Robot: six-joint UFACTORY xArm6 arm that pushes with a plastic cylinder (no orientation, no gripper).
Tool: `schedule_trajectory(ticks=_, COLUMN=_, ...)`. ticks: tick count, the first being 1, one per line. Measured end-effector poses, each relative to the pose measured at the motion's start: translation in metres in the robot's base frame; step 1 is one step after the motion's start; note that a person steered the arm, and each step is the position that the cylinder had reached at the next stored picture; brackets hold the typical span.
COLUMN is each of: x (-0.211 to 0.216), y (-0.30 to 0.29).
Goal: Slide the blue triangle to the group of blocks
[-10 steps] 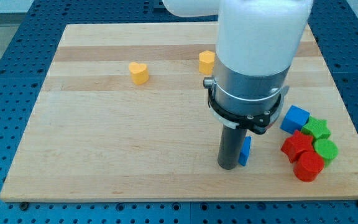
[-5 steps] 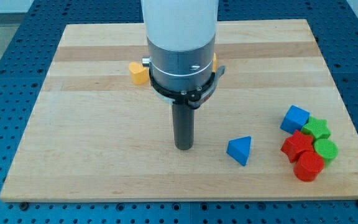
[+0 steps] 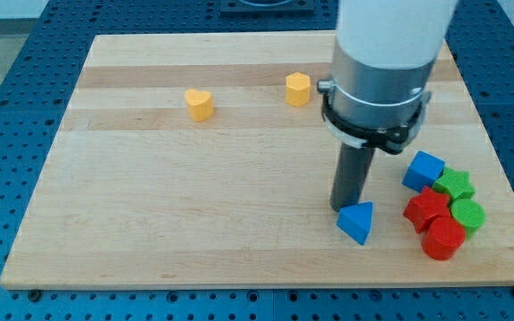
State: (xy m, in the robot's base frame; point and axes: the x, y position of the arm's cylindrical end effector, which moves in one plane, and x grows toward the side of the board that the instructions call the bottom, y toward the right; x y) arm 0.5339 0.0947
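- Currently my tip [image 3: 347, 209] is touching the blue triangle [image 3: 357, 222] at its upper-left.
- No jaws: bare rod.
- Risk: off-centre pushing is likely spinning it away, missing the red blocks [image 3: 428, 211].

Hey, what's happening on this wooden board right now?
A robot arm's dark rod is pushing a blue triangle block across the wooden board. My tip sits right against the triangle's upper-left side. The triangle lies a short way left of a cluster at the view's right: a blue cube, a green star, a green cylinder and red blocks. It hasn't reached them. Two yellow blocks sit near the top.
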Motion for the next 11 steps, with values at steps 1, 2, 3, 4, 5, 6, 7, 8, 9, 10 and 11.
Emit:
schedule_trajectory(ticks=1, x=0.000, y=0.007)
schedule_trajectory(ticks=2, x=0.000, y=-0.024)
schedule_trajectory(ticks=3, x=0.000, y=-0.070)
schedule_trajectory(ticks=4, x=0.021, y=-0.067)
schedule_trajectory(ticks=5, x=0.025, y=-0.067)
schedule_trajectory(ticks=6, x=0.025, y=-0.066)
schedule_trajectory(ticks=7, x=0.025, y=-0.044)
schedule_trajectory(ticks=8, x=0.025, y=-0.021)
schedule_trajectory(ticks=9, x=0.025, y=0.002)
schedule_trajectory(ticks=10, x=0.025, y=0.030)
schedule_trajectory(ticks=11, x=0.025, y=0.038)
